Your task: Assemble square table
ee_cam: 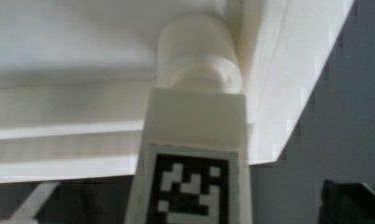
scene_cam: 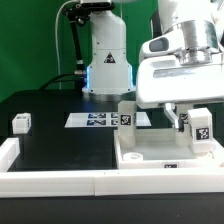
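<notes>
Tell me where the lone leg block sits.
Exterior view's left: the leg block lies alone on the black table near the white border rail, far from the square tabletop.

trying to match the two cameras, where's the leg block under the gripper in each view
exterior view: the leg block stands at the exterior view's right, just below the gripper, on the square tabletop.
wrist view: the leg block fills the middle, rounded end against the square tabletop.
shared landmark: the black-and-white tag on that leg.
</notes>
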Tool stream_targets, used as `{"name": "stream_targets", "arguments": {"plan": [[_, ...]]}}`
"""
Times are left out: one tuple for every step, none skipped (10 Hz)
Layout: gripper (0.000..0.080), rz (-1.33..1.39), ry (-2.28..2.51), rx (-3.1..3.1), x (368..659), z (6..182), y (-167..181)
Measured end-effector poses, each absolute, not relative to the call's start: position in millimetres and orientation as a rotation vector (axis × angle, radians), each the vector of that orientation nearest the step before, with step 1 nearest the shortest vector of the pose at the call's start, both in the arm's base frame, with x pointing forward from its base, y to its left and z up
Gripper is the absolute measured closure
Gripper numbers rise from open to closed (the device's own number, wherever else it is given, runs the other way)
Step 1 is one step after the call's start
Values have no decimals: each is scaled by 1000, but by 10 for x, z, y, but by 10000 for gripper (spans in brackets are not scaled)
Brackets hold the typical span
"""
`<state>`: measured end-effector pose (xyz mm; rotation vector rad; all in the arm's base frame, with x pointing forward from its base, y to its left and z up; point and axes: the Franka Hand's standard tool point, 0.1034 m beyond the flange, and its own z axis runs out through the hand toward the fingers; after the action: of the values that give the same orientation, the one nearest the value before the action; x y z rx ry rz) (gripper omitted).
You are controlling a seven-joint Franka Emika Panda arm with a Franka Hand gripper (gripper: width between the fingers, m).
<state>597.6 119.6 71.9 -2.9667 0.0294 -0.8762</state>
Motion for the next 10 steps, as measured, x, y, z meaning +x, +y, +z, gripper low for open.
{"name": "stream_targets", "arguments": {"plan": [[155, -876, 29, -2967, 5975, 717, 1195], [151, -875, 29, -2967, 5974, 715, 1195], [151, -875, 29, -2967, 5974, 714, 1194], [151, -871, 29, -2969, 5974, 717, 1189], [150, -859, 30, -2970, 5984, 761, 1171], [150, -861, 33, -2967, 6007, 836, 1154], [150, -868, 37, -2963, 6034, 906, 1129], [150, -853, 43, -2961, 6049, 969, 1113], [150, -835, 45, -2961, 6055, 1004, 1113], [150, -829, 45, -2963, 6047, 985, 1114]]}}
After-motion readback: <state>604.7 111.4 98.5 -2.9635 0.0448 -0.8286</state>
